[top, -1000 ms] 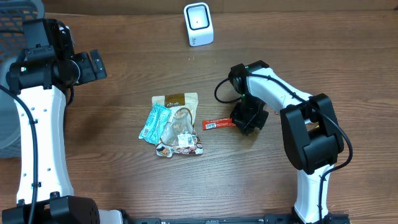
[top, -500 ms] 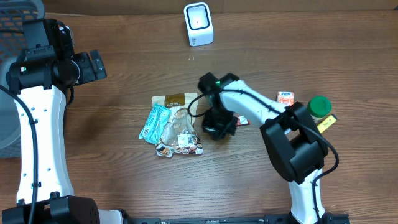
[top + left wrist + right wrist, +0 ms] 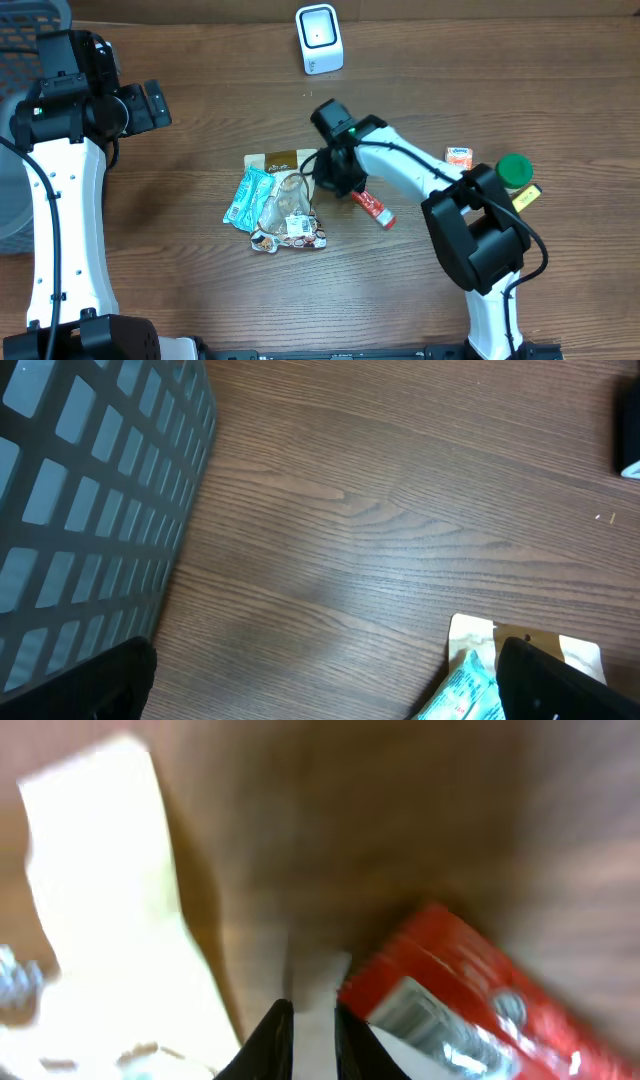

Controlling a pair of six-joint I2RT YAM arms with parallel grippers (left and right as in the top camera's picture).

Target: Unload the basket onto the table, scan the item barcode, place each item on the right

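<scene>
My right claw [image 3: 341,184] is pinched narrow just beside the red foil snack bar [image 3: 373,208] on the brown wooden table [image 3: 200,290] — left claw [image 3: 325,682] gapes wide.

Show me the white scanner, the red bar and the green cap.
white scanner [image 3: 319,38], overhead view, middle of its top face.
red bar [image 3: 373,209], overhead view, middle of its wrapper.
green cap [image 3: 514,168], overhead view, centre of its top.

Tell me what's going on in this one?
The right gripper is down at one end of a red snack packet, beside the pile of snack pouches. Its jaws are nearly together, but whether they pinch the packet is unclear. The left gripper hangs open near the basket, holding nothing. The white scanner stands at the table's far side, with nothing presented to it yet.
</scene>
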